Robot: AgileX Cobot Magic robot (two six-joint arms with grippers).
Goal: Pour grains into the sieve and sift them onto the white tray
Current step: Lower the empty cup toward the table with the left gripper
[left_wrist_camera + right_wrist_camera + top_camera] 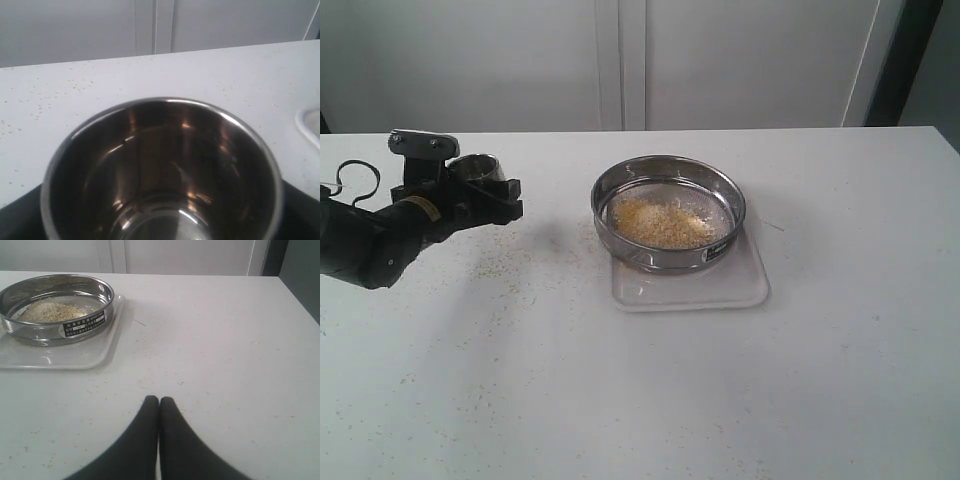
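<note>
Grains: pale yellow-beige heap on mesh in mid of sieve, none seen heaped elsewhere. Sieve sits upright on far part of white tray, w/ tray's near and right margin showing; dark label on sieve wall faces near-right. Tray + sieve are at table centre, slightly right. Stray grains are scattered over tabletop, densest left of tray. L arm enters from left edge, forearm low, wrist angled up and to the right; left gripper points right toward sieve but is well apart from it, jaws clamped on steel cup. Cup mouth faces up, approx. upright; its shadow falls on table below. Wrist cam looks into the cup, where inner wall is bare shiny steel, dark fingers on either side. Right gripper is outside ext. view; its own cam shows both fingers pressed together, holding nothing, high over bare table, sieve + tray ahead and well apart.
</note>
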